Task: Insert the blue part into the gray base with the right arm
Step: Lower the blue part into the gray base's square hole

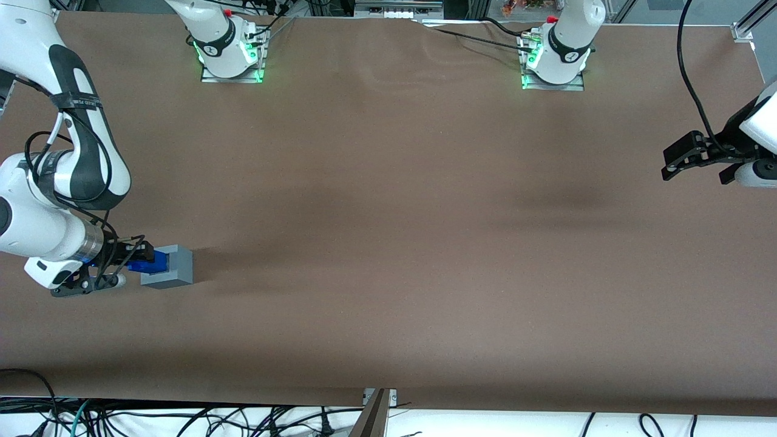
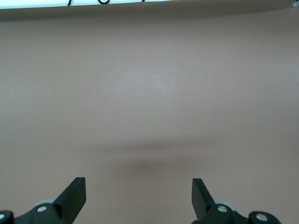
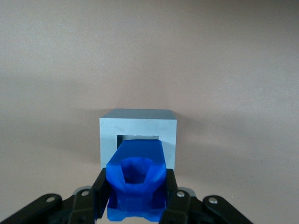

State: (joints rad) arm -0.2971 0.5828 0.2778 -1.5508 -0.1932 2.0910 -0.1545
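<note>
The gray base (image 1: 171, 266) lies on the brown table at the working arm's end, its square recess (image 3: 138, 137) facing my gripper. My right gripper (image 1: 136, 261) points straight down at the table and is shut on the blue part (image 1: 152, 261). In the right wrist view the black fingers (image 3: 102, 191) press both sides of the blue part (image 3: 137, 182). Its leading end sits in the mouth of the recess of the gray base (image 3: 138, 128), the rest still outside. The part's hollow rear end faces the wrist camera.
The brown table cover (image 1: 388, 230) spreads wide toward the parked arm's end. Two arm bases (image 1: 229, 48) with green lights stand along the edge farthest from the front camera. Cables (image 1: 182, 419) hang below the near edge.
</note>
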